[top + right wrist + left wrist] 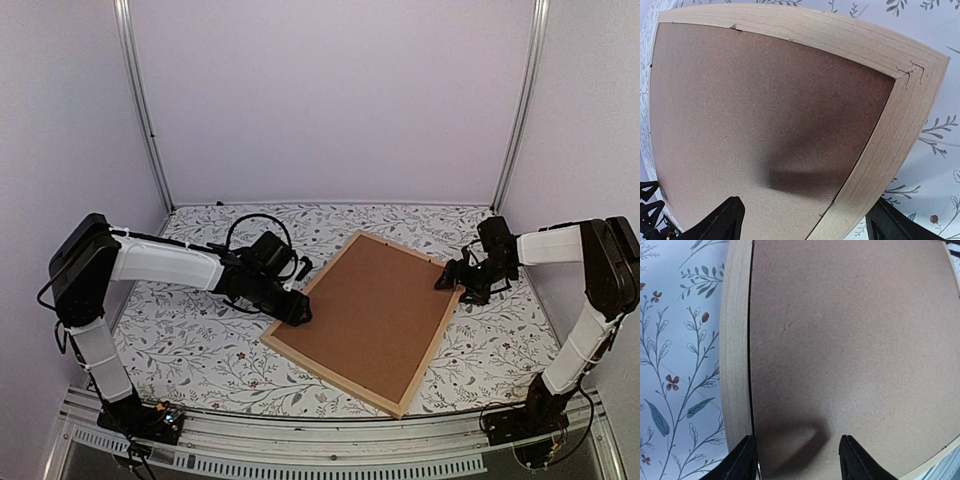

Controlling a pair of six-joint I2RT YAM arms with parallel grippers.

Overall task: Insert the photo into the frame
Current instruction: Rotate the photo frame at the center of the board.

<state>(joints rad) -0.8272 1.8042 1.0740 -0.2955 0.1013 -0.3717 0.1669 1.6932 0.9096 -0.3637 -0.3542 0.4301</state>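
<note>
The frame (330, 379) of light wood strips lies flat and slanted at the table's middle. A plain brown backing board (375, 305) fills it. The photo is hidden. My left gripper (297, 312) is low over the frame's left edge near its near-left corner, open. One finger (742, 462) is at the seam between the wood strip (735, 340) and the board (850, 340), the other over the board. My right gripper (452, 280) stands open at the frame's right corner. Its jaws straddle the wood strip (900, 130), with one fingertip over the board (755, 110) and the other over the cloth.
A floral-patterned cloth (190, 345) covers the table. White walls with metal corner posts (140, 100) close in the back and sides. Both arm bases sit at the near rail (320, 455).
</note>
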